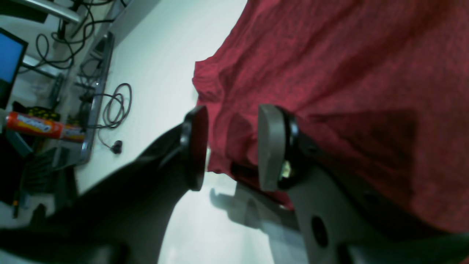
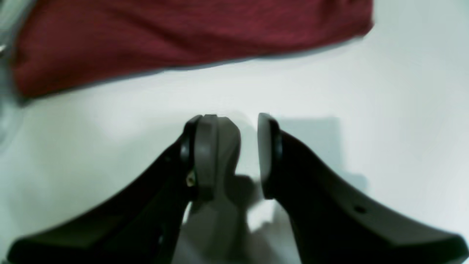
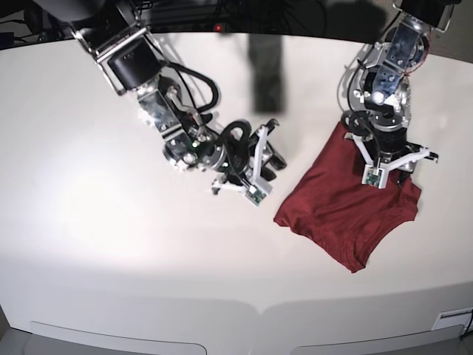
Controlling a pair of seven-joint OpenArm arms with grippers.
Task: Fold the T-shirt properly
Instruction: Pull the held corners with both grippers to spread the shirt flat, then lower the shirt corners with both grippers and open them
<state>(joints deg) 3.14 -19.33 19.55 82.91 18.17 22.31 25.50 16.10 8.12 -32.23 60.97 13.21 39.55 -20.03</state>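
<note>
Closest to the left wrist lens: left gripper (image 1: 232, 146), jaws standing apart with a clear gap, dark red cloth showing through that gap. No pinch visible on either pad (image 1: 271, 146), so released rather than clamped, though contact with the fabric underneath cannot be told. Just beyond: shirt (image 1: 329, 73), wrinkled and thin, spread over the white table (image 1: 157, 55), one corner jutting toward the bare surface. Farther off at the table's edge: a looped black cable (image 1: 117, 106), an orange tube (image 1: 44, 126) and a blue-lit screen (image 1: 7, 55). From the right wrist: right gripper (image 2: 249, 154) low over bare table (image 2: 403, 91), jaws parted by a narrow gap, nothing between them, its shadow directly below. Shirt (image 2: 165, 36) across the top of that view, a strip of empty white between hem and fingertips. From the base view: shirt (image 3: 340, 211) lying in a rumpled, roughly four-sided heap right of the table's (image 3: 111, 222) middle, toward the front. Left gripper (image 3: 384, 166) over the heap's far right part. Right gripper (image 3: 259, 166) beside the shirt's left edge, near but not touching.
</note>
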